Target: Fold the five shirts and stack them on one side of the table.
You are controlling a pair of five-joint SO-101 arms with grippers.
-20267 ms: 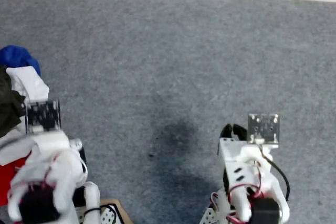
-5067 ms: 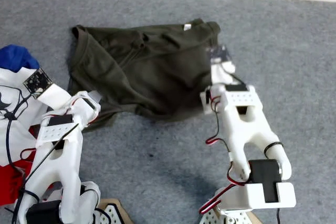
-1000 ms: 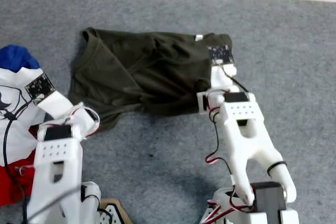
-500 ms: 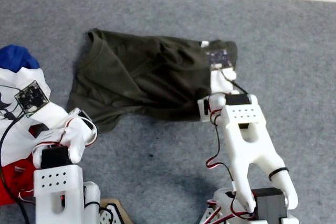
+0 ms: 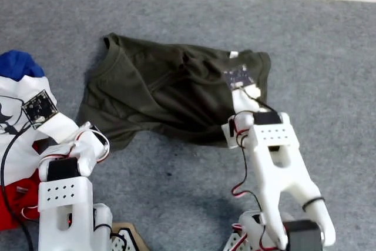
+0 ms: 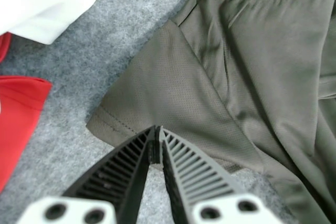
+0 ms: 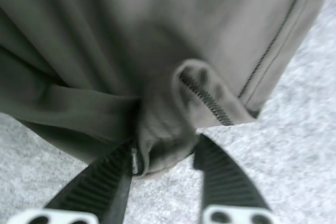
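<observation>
We see the olive shirt [image 5: 170, 95] lying rumpled on the table [image 5: 176, 204], spread from the middle out toward 12 o'clock. It is opened out but not smooth, with creases running across the body. We judge that this is why both arms are at it. A shirt must lie flat before it can be folded, so the step in hand looks like spreading, not folding.

The right claw [image 7: 165, 153] comes in from 5 o'clock and is closing on a thick bunch of fabric at the shirt's 3 o'clock side. The bunch lies in the gap between its jaws, which still stand somewhat apart. A hold there, we think, lets it draw that side outward and pull the creases out.

The left claw [image 6: 156, 145] has its jaws together, tips meeting just over the hem of the sleeve [image 6: 173, 93] at the shirt's 7 o'clock corner. We cannot tell whether any cloth is pinched between them. Placed there, it could pin or tug that corner against the right arm's pull.

The pile [image 5: 17, 121] of other shirts, blue, white and red, sits at the table's 9 o'clock edge, just beside the left arm. A strip of bare table separates it from the olive shirt. The pile looks heaped rather than folded, so by our reckoning the task is barely begun, and this shirt comes first because it is the one out in the open.
</observation>
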